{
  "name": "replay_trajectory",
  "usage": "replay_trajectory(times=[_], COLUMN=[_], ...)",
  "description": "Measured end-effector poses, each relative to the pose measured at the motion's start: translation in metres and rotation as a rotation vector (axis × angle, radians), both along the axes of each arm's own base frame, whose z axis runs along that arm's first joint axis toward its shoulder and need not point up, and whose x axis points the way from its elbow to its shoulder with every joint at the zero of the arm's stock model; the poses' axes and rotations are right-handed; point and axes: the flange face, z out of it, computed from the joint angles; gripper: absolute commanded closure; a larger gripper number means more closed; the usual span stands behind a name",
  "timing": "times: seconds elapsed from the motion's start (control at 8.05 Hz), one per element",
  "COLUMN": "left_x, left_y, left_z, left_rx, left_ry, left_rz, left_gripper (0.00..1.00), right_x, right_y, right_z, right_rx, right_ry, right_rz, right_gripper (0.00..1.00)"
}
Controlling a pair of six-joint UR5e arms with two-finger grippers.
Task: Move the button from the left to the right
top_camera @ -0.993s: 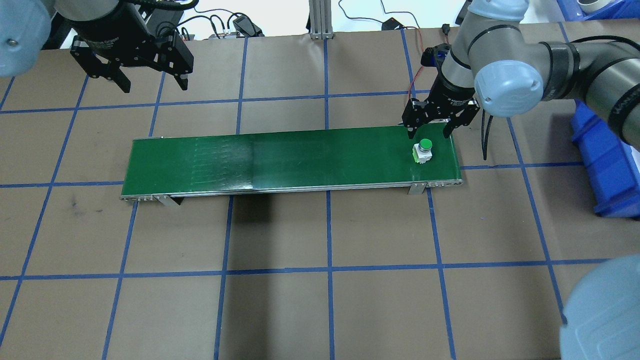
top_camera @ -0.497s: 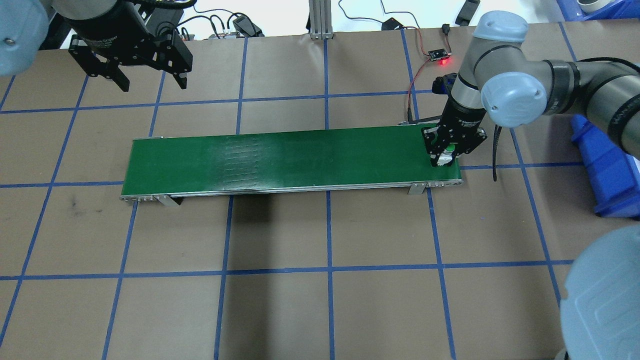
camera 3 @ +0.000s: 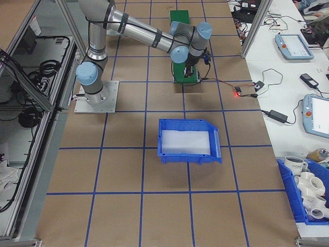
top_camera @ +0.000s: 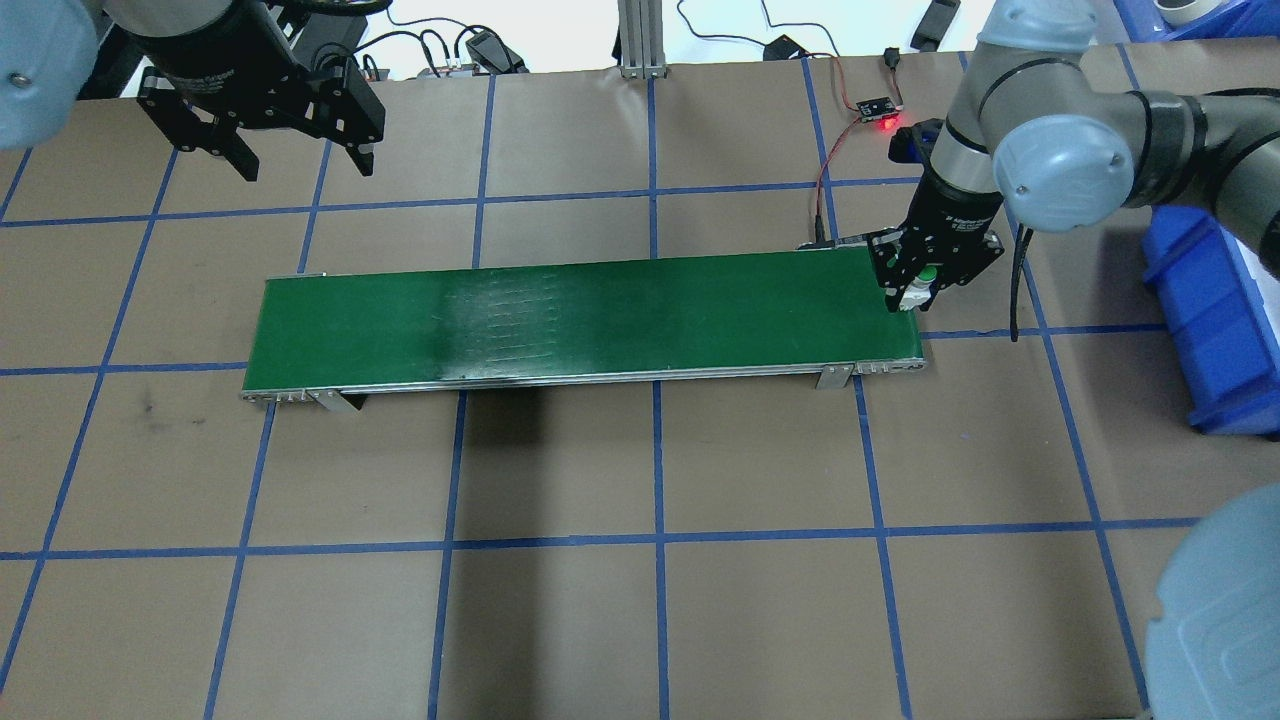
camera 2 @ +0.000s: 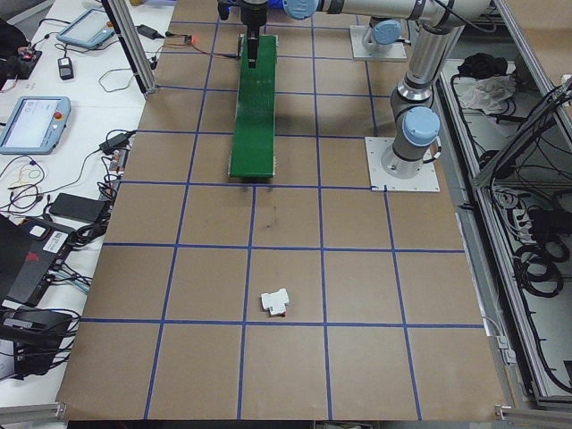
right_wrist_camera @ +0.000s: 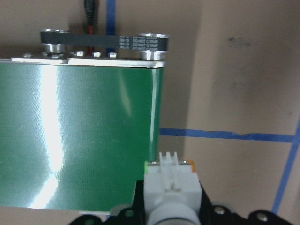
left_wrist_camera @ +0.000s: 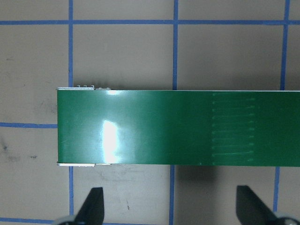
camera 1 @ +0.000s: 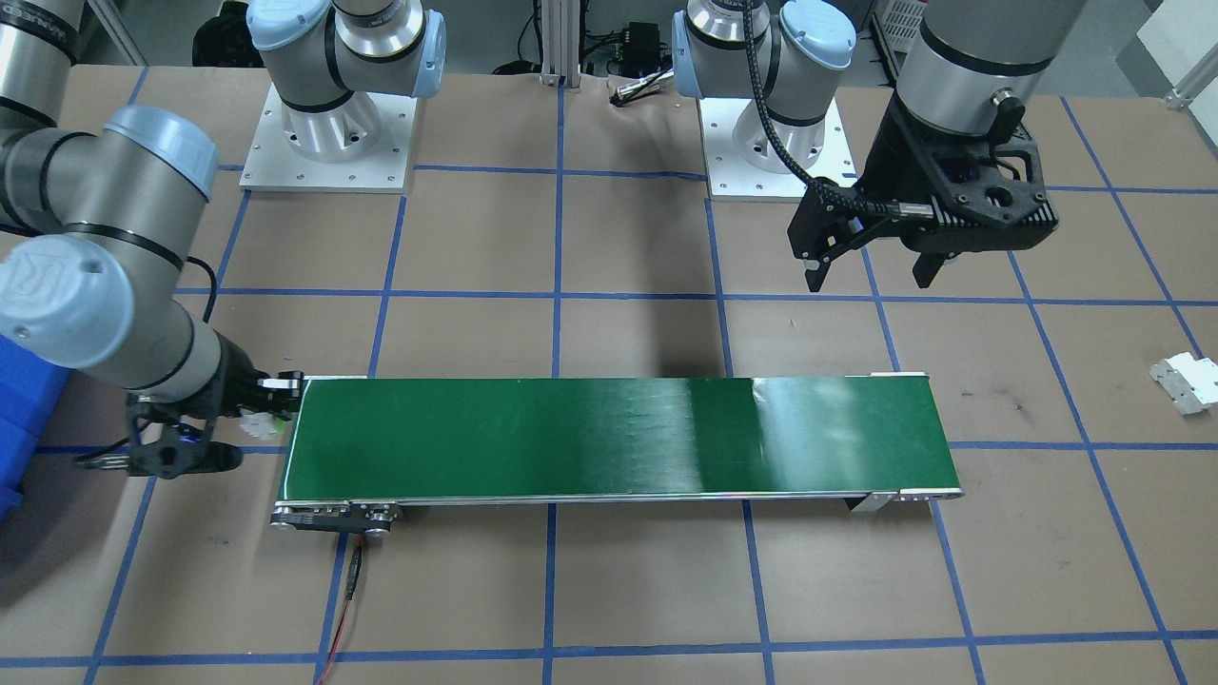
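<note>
The right pincer point(top_camera: 925, 283) is closed on the button point(top_camera: 921, 287), with one finger on each side of its pale body. It grips the body so the round green cap faces up and is not squashed. In the right wrist view the button point(right_wrist_camera: 169, 185) sits snug in the pincer, its orange and green base bits sticking out. The pincer holds it just past the right end of the green conveyor belt point(top_camera: 580, 318), over the brown desk point(top_camera: 650, 600). That looks like a lift off the belt, so the button can go on toward the desk's right edge. The blue bin point(top_camera: 1215, 320) waits at that edge, and it is likely the drop spot, though this is only a guess.

The left pincer point(top_camera: 290, 140) hangs high above the desk, close to the left part of the belt. Its fingers are spread wide and it holds nothing. It waits there out of the way, since it has no job to do just now.

A red light glows on a small wired board point(top_camera: 878, 108) near the desk's far edge. A white plastic piece point(camera 1: 1183, 381) lies alone by the desk's left edge.
</note>
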Motion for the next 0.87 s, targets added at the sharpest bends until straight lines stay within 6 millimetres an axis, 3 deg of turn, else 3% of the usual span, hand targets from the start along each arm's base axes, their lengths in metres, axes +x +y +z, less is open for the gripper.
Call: replay_trajectory(times=[0.12,0.62,0.87], left_x=[0.000,-0.001,-0.003], left_y=[0.000,0.001,0.001], left_z=[0.000,-0.001,-0.002], left_rx=[-0.001,0.002,0.004], left_ry=[0.002,0.005,0.005], left_rz=[-0.001,-0.001,-0.004], left_gripper=[0.00,0.00,0.00], right_x=[-0.027,-0.210,-0.281], right_y=[-0.003,0.010,0.022], right_z=[0.016,0.095,0.108], right_rx=[-0.017,-0.050,-0.087], right_ry=[0.016,0.007,0.033], right_rz=[0.010,-0.096,-0.048], right_gripper=[1.00,1.00,1.00])
